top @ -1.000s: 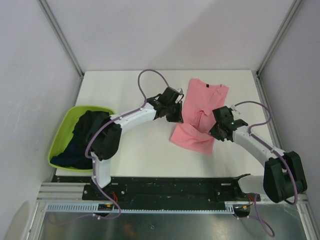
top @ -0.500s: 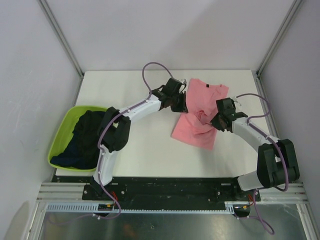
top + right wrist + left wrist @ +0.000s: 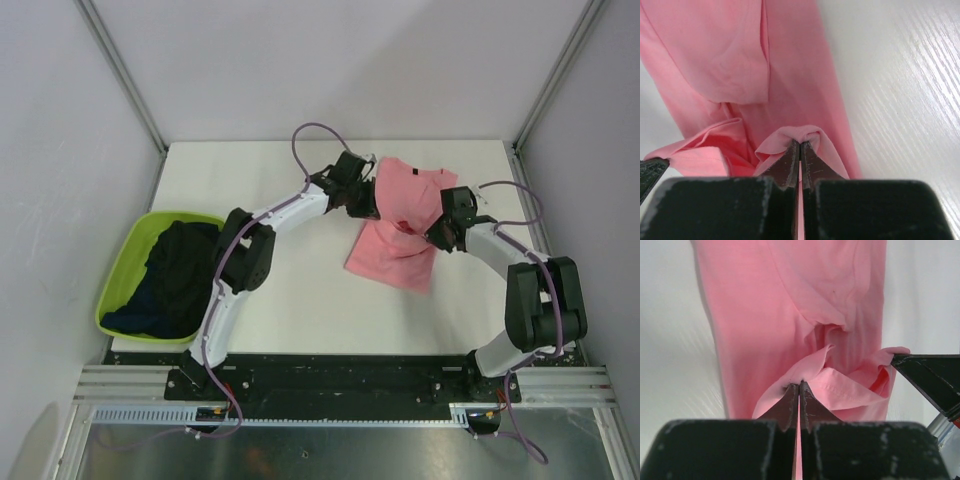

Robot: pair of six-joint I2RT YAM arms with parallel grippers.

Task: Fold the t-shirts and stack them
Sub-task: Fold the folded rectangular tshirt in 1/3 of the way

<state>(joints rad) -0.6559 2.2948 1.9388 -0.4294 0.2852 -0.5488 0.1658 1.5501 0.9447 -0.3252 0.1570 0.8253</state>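
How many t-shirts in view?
2 at least: pink t-shirt on the table, pinched by left gripper and right gripper; dark heap in the green tub may hide several.

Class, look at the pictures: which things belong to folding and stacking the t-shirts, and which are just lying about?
Belong to the job:
pink t-shirt, pinched by the left hand and the right hand
dark t-shirts, heaped and not yet folded

Just there:
green tub, holding the dark heap
white table
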